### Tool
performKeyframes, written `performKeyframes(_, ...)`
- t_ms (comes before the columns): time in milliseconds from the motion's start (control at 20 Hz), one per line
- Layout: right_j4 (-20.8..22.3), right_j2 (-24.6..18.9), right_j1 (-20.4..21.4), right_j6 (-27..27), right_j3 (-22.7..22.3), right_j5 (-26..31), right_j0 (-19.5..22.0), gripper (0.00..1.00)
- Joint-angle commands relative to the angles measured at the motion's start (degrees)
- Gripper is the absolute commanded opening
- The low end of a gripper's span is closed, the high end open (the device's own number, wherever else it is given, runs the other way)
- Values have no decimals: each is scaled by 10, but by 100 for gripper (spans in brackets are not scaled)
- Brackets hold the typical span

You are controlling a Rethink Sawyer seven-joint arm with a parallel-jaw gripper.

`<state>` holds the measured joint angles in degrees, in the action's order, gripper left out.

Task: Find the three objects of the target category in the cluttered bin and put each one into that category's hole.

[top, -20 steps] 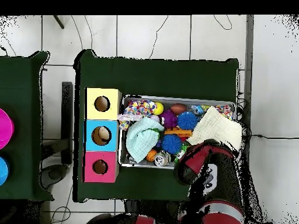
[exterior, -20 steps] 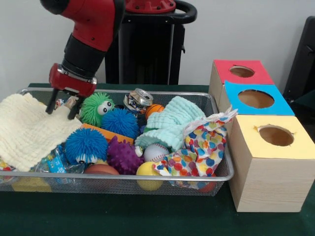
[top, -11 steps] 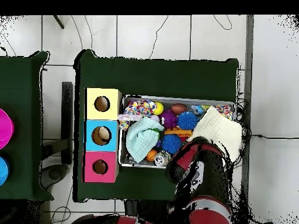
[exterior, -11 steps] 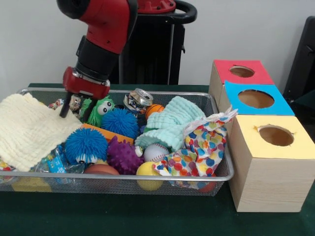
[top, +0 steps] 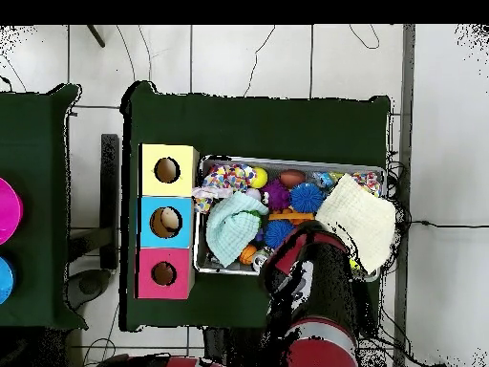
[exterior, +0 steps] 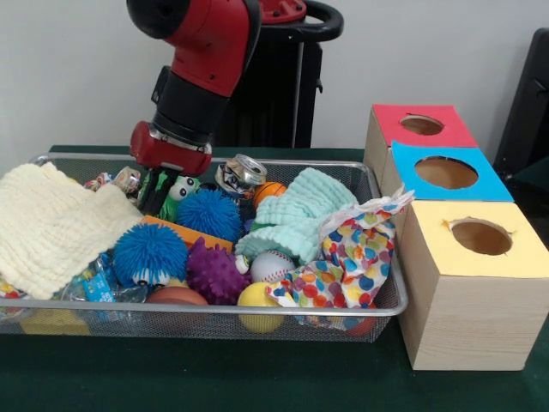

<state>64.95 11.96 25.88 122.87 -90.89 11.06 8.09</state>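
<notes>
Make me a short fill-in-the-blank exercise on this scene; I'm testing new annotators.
1. The gripper hangs over the ____ fuzzy ball.
2. The box nearest the camera has a ____ top.
3. The baseball lies just below the ____ cloth.
4. The cream cloth drapes over the bin's ____ end in the front view.

Answers: green; yellow; mint-green; left

I see a wire-mesh metal bin (exterior: 377, 300), a waffle-textured cream cloth (exterior: 47, 227), rubbery spiky balls (exterior: 150, 253) and pale wood-grain boxes (exterior: 467, 322).

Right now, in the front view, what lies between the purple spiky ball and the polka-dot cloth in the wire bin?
A white baseball with red stitching lies between the purple spiky ball and the polka-dot cloth, with a yellow ball just below it. The front view shows this.
</notes>
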Motion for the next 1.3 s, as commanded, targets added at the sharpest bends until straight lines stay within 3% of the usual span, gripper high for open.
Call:
performKeyframes(50, 17, -17, -23, -42, 5, 44, -1, 0)
performKeyframes(950, 31, -8, -26, -68, 16, 58, -1, 0)
performKeyframes(1300, 79, 37, -61, -17, 43, 43, -39, 0)
